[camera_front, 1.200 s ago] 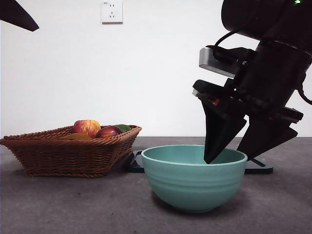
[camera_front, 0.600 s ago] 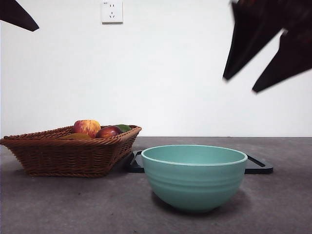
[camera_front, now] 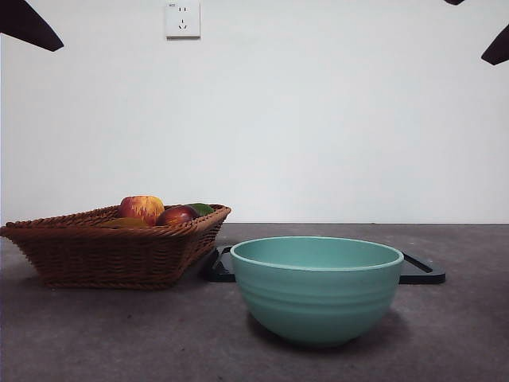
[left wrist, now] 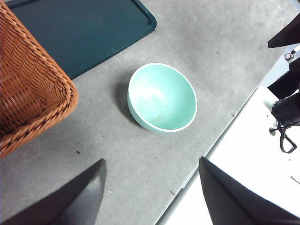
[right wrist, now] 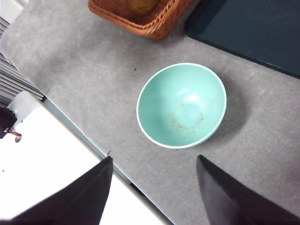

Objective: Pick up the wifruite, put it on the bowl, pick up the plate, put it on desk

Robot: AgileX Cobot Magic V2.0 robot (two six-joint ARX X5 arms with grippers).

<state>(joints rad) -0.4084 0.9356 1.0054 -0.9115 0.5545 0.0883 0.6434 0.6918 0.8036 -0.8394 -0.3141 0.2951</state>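
Dark grey mottled desk [camera_front: 103,334]. Directly on it: teal-green bowl [camera_front: 316,288] near front, wicker basket [camera_front: 111,247] beside it, dark green tray [camera_front: 421,270] flat behind bowl, near basket.

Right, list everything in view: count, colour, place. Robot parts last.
Bowl: one, teal-green with pale rim, on the desk in front, empty inside.
Basket: one, brown wicker, on the desk beside the bowl.
Apple: one, red and yellow, in the basket.
Dark red fruit: one, in the basket next to the apple.
Green fruit: one, partly hidden behind the dark red fruit.
Tray: one, dark and flat, on the desk behind the bowl.
Desk: one, dark grey.
Socket: one, white, on the wall.
Left claw: black, open, high above the desk.
Right claw: black, open, high above the desk, right of the bowl.
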